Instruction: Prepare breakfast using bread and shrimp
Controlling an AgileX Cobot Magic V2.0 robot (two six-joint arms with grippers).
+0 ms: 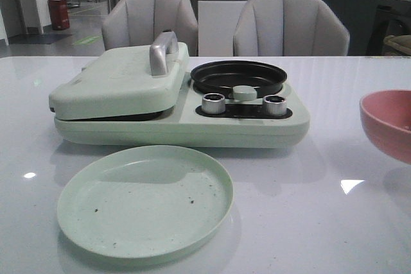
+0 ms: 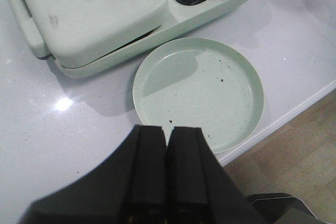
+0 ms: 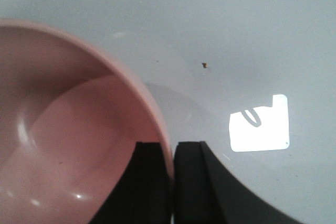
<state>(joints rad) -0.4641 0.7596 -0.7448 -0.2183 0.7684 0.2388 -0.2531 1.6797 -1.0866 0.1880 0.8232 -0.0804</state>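
No bread and no shrimp show in any view. The mint-green breakfast maker point(image 1: 128, 85) stands at mid-table with its lid down; it also shows in the left wrist view point(image 2: 89, 14). Its round black pan point(image 1: 239, 76) looks empty. An empty mint-green plate point(image 1: 144, 200) with dark crumbs lies in front of it and shows in the left wrist view point(image 2: 210, 93). My left gripper point(image 2: 168, 129) is shut and empty, above the table at the plate's near rim. My right gripper point(image 3: 173, 144) is shut on the rim of the salmon-pink bowl point(image 3: 63, 124), one finger inside, one outside. Neither gripper shows in the front view.
The pink bowl point(image 1: 388, 123) is held above the table at the right edge of the front view, and its inside looks empty. Two silver knobs point(image 1: 214, 102) are on the maker's front. A tiny brown speck point(image 3: 204, 65) lies on the table. Two grey chairs point(image 1: 290, 27) stand behind the table.
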